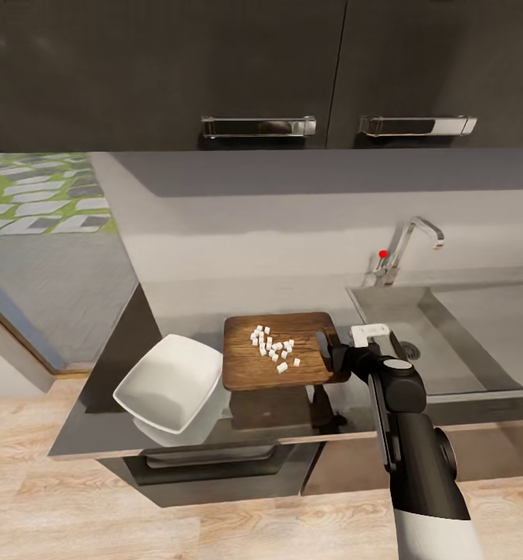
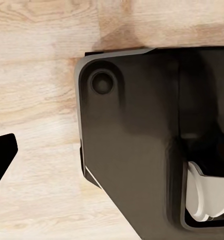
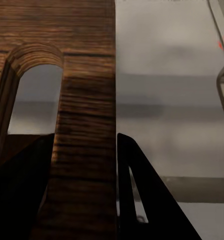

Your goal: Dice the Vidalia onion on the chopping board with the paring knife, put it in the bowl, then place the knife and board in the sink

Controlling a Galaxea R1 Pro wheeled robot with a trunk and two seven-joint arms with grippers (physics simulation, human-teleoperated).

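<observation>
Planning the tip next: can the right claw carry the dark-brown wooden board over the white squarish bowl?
Probably yes: the right claw grips the dark-brown wooden board by its handle end, and the white squarish bowl sits beside it.

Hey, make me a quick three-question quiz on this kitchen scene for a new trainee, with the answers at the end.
1. True or false: the diced onion is already in the bowl.
2. Which part of the chopping board does the right gripper hold: A) the end nearest the bowl, B) the handle-slot end, C) the middle?
3. Fill in: the bowl sits on the countertop on the side of the board away from the ____.

Key
1. False: the pieces lie on the board.
2. B: its fingers clamp the strip beside the slot.
3. sink.
</observation>
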